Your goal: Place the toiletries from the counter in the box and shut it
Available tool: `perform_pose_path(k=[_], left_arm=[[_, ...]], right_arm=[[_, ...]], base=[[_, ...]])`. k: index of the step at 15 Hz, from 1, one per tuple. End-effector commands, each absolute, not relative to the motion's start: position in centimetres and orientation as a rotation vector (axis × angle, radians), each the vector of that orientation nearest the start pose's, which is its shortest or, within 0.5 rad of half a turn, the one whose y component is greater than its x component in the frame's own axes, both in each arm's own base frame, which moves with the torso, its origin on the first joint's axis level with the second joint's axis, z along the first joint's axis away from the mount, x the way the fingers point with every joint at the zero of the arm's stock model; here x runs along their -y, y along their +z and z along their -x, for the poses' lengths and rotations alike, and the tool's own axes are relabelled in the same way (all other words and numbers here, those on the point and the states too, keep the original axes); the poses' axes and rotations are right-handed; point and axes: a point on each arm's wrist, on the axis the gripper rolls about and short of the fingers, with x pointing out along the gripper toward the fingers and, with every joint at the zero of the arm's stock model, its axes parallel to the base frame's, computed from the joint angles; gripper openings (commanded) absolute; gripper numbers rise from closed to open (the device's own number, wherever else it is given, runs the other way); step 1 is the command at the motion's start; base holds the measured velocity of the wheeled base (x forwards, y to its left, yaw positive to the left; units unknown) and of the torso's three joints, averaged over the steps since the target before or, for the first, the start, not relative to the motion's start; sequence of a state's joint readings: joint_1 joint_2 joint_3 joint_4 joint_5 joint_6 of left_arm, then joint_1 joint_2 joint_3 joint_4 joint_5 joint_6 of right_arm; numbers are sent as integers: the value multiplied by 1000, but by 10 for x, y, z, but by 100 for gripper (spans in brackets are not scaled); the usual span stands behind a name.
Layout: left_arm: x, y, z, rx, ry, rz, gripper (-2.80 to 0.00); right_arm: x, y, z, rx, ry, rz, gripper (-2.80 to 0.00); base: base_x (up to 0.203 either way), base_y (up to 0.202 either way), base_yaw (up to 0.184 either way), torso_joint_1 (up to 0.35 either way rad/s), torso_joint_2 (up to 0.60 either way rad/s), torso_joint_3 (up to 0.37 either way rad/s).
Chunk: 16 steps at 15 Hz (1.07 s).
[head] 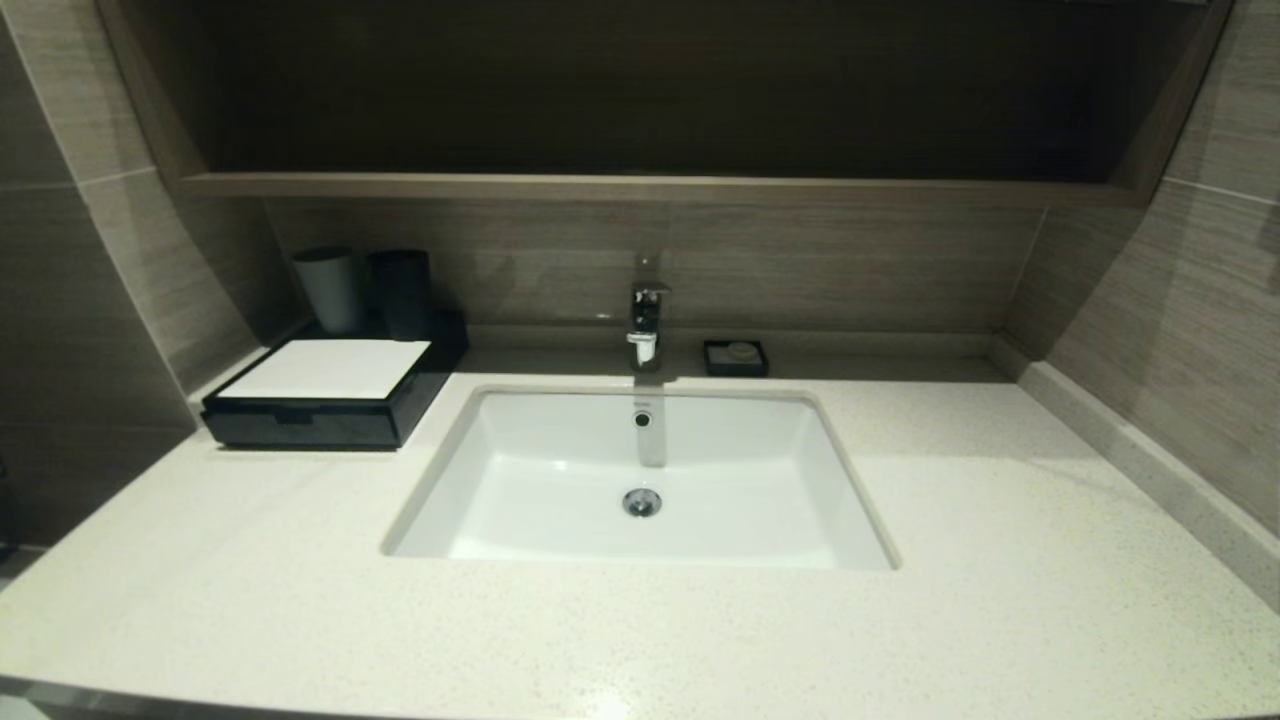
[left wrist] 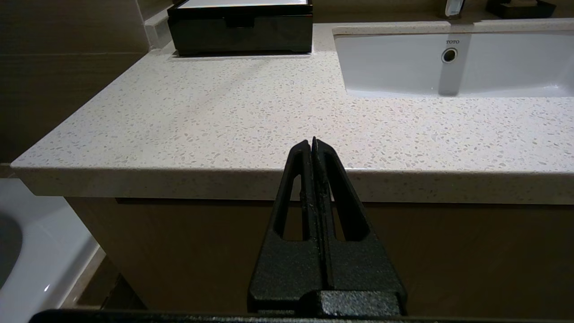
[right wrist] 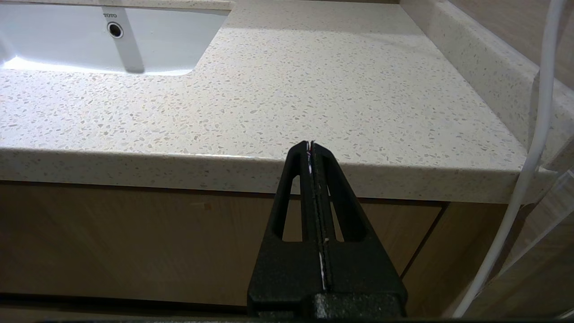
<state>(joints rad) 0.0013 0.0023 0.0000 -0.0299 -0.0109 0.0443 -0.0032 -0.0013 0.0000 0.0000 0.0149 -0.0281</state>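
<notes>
Apparently we're done or unstarted: no sachets visible on the counter (head: 250, 600), box (head: 330, 395) at upper left shut, left gripper (left wrist: 312, 142) and right gripper (right wrist: 310, 144) pressed together, parked below the edge; next, confirm contents.

Box (left wrist: 242, 27) top clipped by frame edge in left wrist view; drawer contents hidden. Soap dish (head: 735, 357) contents too small to tell.
</notes>
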Motion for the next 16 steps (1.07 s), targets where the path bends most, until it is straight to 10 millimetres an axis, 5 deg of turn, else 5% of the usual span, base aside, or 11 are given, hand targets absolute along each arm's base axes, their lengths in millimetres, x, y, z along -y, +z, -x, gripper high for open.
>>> perform_pose_path(k=[1, 16], left_arm=[[0, 73, 21, 8, -9, -45, -280], [0, 73, 21, 8, -9, -45, -280]], right_arm=[[0, 75, 23, 0, 12, 29, -280], [0, 75, 23, 0, 11, 28, -280]], base=[[0, 0, 0, 0, 0, 0], [0, 0, 0, 0, 0, 0]])
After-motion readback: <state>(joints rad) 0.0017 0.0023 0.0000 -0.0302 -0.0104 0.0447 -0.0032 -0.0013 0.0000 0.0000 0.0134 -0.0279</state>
